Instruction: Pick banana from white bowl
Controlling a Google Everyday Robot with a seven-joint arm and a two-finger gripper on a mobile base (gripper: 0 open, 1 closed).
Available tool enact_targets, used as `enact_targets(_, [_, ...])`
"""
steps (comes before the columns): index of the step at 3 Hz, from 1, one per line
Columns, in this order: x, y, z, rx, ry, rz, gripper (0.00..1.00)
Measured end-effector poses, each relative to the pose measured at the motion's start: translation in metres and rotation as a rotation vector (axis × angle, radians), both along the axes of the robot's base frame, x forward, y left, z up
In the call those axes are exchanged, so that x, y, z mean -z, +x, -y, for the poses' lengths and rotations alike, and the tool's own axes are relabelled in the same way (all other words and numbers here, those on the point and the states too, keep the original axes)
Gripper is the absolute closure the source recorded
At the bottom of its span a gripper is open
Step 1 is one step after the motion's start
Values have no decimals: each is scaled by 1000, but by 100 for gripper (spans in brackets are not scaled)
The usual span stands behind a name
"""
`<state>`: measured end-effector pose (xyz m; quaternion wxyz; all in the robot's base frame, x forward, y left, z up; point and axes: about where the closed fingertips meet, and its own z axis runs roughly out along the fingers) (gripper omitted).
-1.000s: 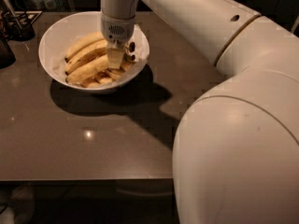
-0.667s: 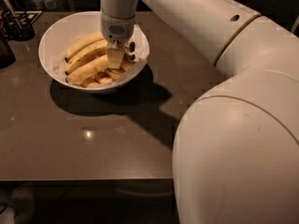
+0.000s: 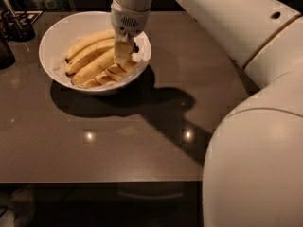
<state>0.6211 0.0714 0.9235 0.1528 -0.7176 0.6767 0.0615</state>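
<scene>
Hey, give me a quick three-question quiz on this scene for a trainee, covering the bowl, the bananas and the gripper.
1. True or false: the white bowl stands on the dark table.
2. Where is the gripper? A: down inside the bowl, at the right ends of the bananas. B: resting on the table beside the bowl. C: raised high above the table's front edge.
3. Fill in: ___ long bananas lie in the bowl, beside some shorter ones.
Key: 1 true; 2 A; 3 three.
</scene>
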Motion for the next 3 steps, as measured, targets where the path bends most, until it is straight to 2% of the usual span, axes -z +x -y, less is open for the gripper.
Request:
enact_targets(1, [-9,-1,9,-24,43,-1,100])
enact_targets(2, [-15,-6,18,-65,123,-9,100])
enact_targets(3, [-28,-26,37,-87,214,0,100])
